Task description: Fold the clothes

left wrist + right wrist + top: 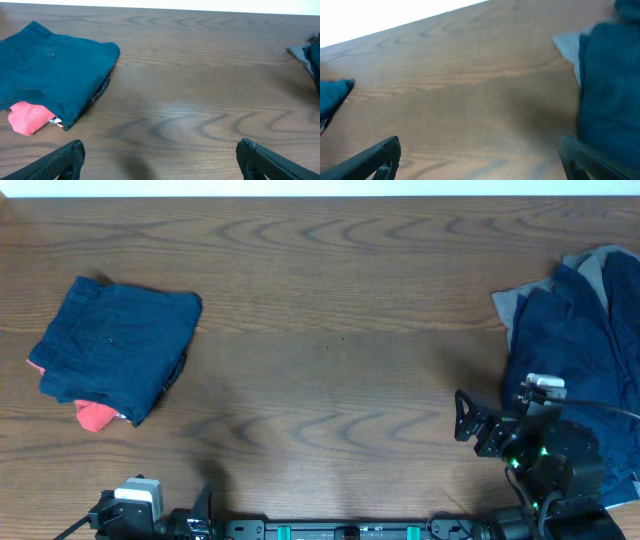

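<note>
Just right of the right tool (pixel 462 418) lie rumpled navy clothes (pixel 572 340).

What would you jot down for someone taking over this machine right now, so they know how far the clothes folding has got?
Left gripper: open, empty, over bare table.
Right gripper: open, empty, next to the unfolded heap.
Folded stack: on the table's left side, navy garment on top, a red piece sticking out underneath.
Unfolded heap: at the right edge, crumpled navy cloth with a grey garment showing beneath.
Done: the left stack looks folded.
Left: the heap on the right; nothing is gripped yet.
</note>
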Robot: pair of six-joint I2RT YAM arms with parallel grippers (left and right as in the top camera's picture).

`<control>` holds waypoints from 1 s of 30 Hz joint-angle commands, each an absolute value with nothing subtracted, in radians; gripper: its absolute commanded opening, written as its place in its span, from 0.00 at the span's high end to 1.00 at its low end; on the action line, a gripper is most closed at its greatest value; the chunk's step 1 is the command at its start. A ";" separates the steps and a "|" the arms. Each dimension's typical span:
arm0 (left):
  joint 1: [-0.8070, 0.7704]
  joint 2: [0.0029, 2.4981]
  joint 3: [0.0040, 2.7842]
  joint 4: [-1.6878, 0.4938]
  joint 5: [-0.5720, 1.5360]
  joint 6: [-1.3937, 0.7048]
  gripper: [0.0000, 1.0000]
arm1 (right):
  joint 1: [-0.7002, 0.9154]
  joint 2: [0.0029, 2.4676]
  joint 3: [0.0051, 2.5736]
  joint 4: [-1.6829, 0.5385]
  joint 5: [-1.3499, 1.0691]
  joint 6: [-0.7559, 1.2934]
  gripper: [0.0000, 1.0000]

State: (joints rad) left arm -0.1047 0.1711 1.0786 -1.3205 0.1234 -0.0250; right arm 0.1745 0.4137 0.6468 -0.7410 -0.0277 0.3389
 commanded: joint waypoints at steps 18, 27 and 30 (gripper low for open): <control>-0.102 0.170 1.084 -1.320 0.115 -0.012 0.02 | 0.203 0.173 0.272 -0.211 -0.042 0.250 0.01; -0.102 0.170 1.084 -1.320 0.115 -0.012 0.02 | 0.157 0.005 0.080 -0.006 -0.030 0.231 0.01; -0.102 0.170 1.084 -1.320 0.115 -0.012 0.02 | 0.143 0.005 0.043 0.046 -0.026 0.178 0.01</control>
